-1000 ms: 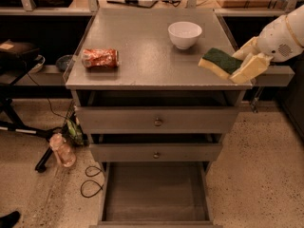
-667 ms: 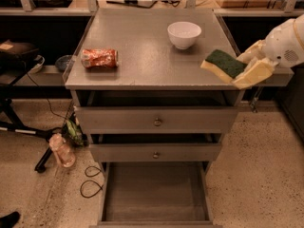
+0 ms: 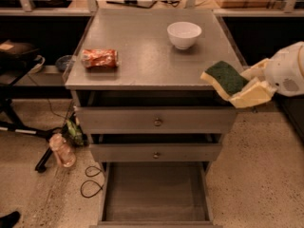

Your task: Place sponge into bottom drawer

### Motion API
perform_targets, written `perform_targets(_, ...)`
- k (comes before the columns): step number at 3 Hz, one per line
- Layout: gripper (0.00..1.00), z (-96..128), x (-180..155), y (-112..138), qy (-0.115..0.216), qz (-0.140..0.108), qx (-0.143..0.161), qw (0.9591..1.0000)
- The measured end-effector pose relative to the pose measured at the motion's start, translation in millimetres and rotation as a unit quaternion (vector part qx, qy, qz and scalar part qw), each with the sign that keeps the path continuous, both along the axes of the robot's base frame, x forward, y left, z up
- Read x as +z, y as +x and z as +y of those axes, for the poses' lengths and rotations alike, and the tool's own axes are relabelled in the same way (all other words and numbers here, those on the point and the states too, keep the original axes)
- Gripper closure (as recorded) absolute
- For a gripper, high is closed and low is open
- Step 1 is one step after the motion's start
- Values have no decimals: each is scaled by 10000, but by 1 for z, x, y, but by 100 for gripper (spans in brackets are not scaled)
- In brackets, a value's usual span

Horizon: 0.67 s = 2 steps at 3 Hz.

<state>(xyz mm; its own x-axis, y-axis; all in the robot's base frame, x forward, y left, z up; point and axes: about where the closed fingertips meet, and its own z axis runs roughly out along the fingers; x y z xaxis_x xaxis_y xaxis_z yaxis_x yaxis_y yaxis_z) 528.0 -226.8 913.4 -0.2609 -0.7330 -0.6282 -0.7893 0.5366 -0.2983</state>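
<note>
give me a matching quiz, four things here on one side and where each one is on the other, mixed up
1 sponge
2 bowl
3 drink can
4 bottom drawer

A pulled open, lowest
B cabinet top, left
C in the gripper, at the top's right front corner
D cabinet top, back right

Pairs: 1-C; 2-D; 3-B; 4-A

Grey cabinet top [image 3: 142, 65] carries a drink can [image 3: 99, 58] left, a white bowl [image 3: 184, 34] back right; gripper [image 3: 243, 85] clasps sponge [image 3: 227, 77] beside its right edge.
</note>
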Motion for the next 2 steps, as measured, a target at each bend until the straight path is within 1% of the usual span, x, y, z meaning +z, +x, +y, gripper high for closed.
perform_targets(1,100,4,-22,-12,-116,-20,-446,9989)
perform_targets(2,100,8,-55,-19,-168,192,-667,9974)
